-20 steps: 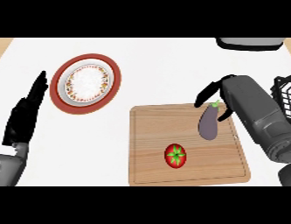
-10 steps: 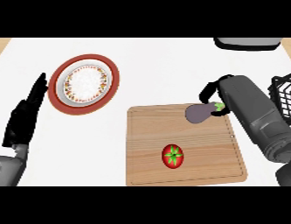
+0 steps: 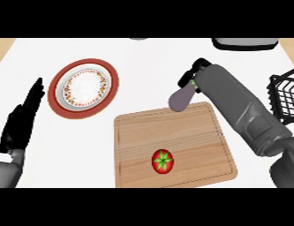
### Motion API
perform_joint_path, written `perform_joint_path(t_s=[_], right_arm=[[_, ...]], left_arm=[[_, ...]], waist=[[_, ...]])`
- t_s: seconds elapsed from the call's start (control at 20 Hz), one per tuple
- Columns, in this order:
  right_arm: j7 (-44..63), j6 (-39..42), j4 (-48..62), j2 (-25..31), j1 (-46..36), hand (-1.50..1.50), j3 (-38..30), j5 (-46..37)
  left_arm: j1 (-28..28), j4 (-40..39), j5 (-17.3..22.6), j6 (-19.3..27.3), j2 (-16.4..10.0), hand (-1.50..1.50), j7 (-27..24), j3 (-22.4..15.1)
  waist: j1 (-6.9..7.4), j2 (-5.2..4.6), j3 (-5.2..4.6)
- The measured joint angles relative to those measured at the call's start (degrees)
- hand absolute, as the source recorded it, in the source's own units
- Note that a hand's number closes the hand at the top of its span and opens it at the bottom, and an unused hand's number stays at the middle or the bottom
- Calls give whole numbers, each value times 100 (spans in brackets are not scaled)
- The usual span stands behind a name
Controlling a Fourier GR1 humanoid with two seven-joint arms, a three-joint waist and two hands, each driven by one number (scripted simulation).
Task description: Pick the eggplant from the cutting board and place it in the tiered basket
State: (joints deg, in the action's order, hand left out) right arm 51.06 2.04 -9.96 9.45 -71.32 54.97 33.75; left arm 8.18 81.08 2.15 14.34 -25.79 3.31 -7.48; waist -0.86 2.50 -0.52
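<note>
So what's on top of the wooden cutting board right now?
Only a red tomato with a green stem lies on the wooden cutting board. The purple eggplant, held in the right hand, overlaps its far edge; whether they touch isn't visible.

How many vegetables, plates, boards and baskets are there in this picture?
vegetables: 2, the eggplant and the tomato
plate: 1
cutting board: 1
basket: 1
Total: 5
</note>
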Motion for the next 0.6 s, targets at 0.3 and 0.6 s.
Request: perform_joint_path(t_s=[0.3,0.6], right_arm=[[-1484,-1524,-821,47,-450,150,404,-717],[-2079,-3055,-1435,610,-778,150,531,-1246]], left_arm=[[-165,-29,28,86,-1,0,37,104],[-366,-43,37,153,-57,0,-13,236]], waist=[[-296,111,47],[-531,142,55]])
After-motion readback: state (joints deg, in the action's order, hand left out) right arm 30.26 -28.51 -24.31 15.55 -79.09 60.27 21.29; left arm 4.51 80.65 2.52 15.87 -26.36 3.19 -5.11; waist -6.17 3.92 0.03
